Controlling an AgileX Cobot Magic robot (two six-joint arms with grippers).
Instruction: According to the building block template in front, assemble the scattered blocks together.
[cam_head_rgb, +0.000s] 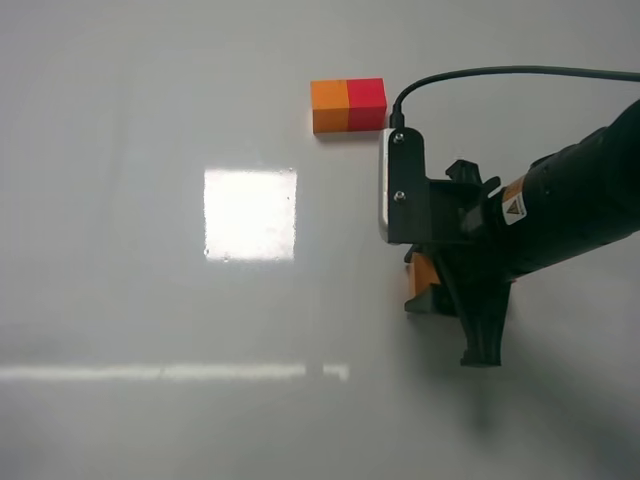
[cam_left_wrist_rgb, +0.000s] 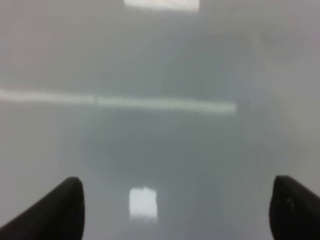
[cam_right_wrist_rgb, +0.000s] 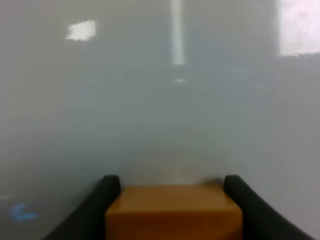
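The template, an orange block (cam_head_rgb: 329, 106) joined to a red block (cam_head_rgb: 367, 104), lies at the far middle of the table. My right gripper (cam_head_rgb: 426, 292) is below it, with its fingers against both sides of a loose orange block (cam_head_rgb: 423, 276). The right wrist view shows this orange block (cam_right_wrist_rgb: 173, 212) between the two black fingers (cam_right_wrist_rgb: 97, 207). I cannot tell whether the block rests on the table or is lifted. My left gripper (cam_left_wrist_rgb: 175, 210) is open and empty over bare table and is out of the exterior view. No loose red block shows.
The glossy grey table (cam_head_rgb: 150, 300) carries a bright square reflection (cam_head_rgb: 250, 213) left of centre. The right arm's black cable (cam_head_rgb: 480, 72) runs from the far right to the wrist camera mount (cam_head_rgb: 400, 190).
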